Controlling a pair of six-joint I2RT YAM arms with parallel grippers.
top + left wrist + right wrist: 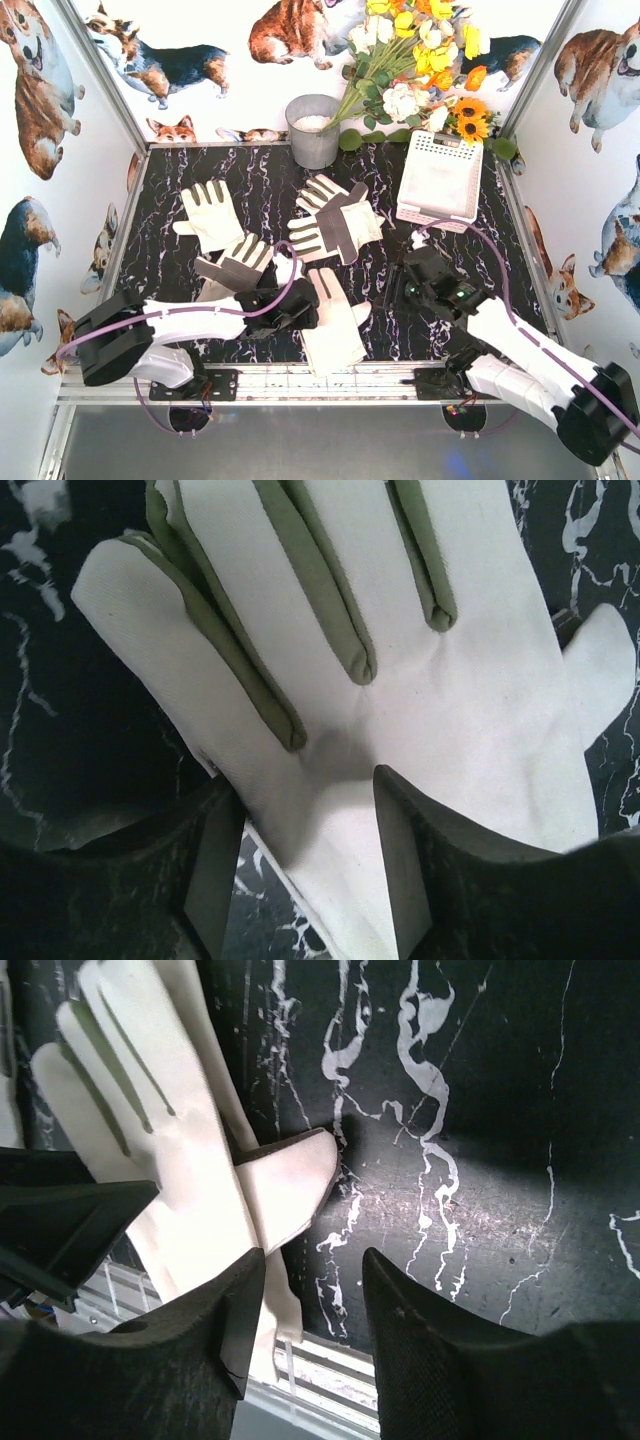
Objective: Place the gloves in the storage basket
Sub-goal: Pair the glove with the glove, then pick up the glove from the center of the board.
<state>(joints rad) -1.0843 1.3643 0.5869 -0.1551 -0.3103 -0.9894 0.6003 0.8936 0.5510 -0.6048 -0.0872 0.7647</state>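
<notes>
status: no glove is in the storage basket yet; all lie on the table (200,170). the nearest glove (335,325) lies flat at the near edge, long axis near-to-far, fingers pointing away from the arms. the left gripper (305,870) is released, jaws parted over its palm. the right gripper (305,1310) is released over bare table. further gloves (335,225) lie mid-table. the storage basket (440,180) stands far right, apparently empty.

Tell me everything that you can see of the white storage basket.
The storage basket is white, rectangular and seemingly plastic, with rows of small holes along its far wall. It sits on the far right part of the dark marbled table, just in front of the flowers, apparently open side up. It looks empty, and nothing grips it.
</notes>
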